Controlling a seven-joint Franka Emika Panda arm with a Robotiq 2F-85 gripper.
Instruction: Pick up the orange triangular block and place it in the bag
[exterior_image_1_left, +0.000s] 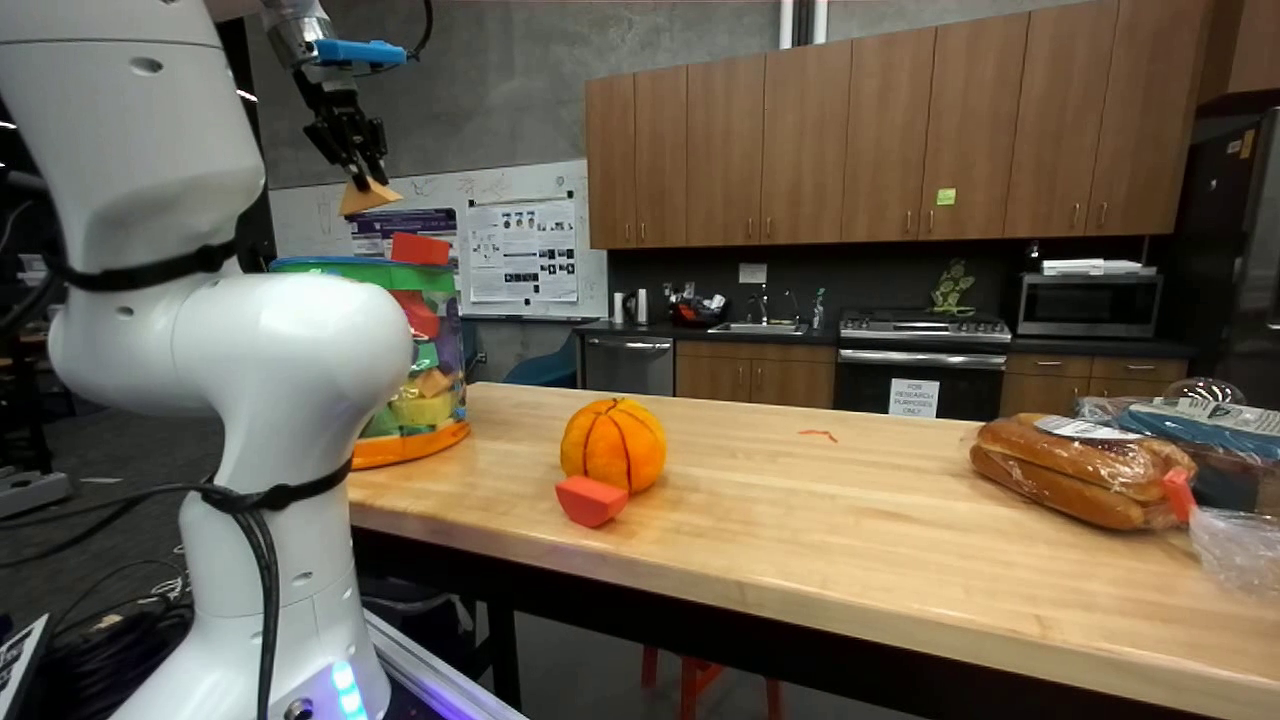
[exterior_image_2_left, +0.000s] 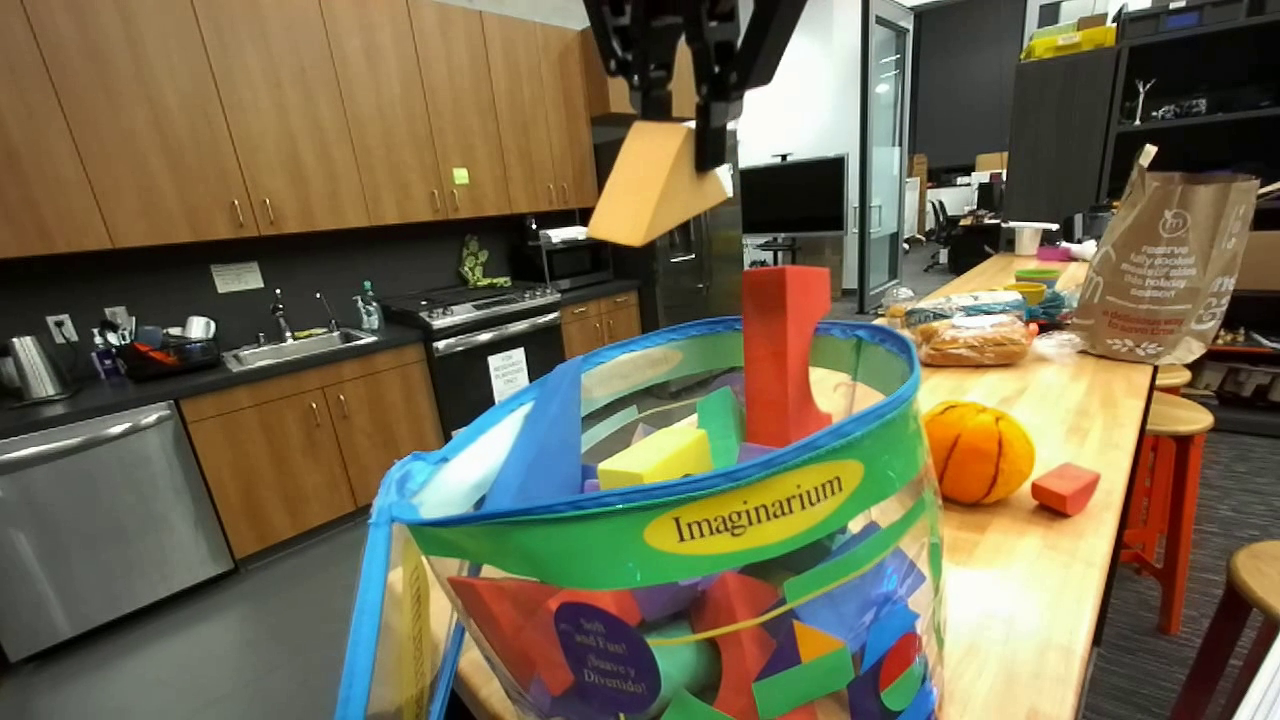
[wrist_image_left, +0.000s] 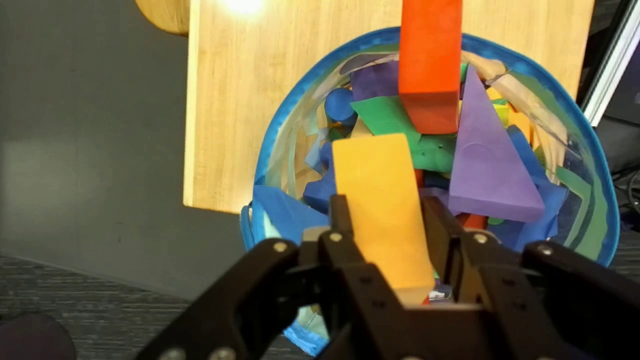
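while the pincer (exterior_image_2_left: 684, 132) clasps the orange block (exterior_image_2_left: 652, 188), blue-rimmed bag (exterior_image_2_left: 560, 553) below, air between

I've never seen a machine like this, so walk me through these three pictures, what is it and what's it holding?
The machine is a white robot arm with a black gripper at its end. Two pictures come from cameras standing outside it; the remaining one looks down from its wrist. The gripper holds an orange block above an open bag of coloured blocks. On the table are a round orange object, a red block near it and, farther from the bag, wrapped bread.
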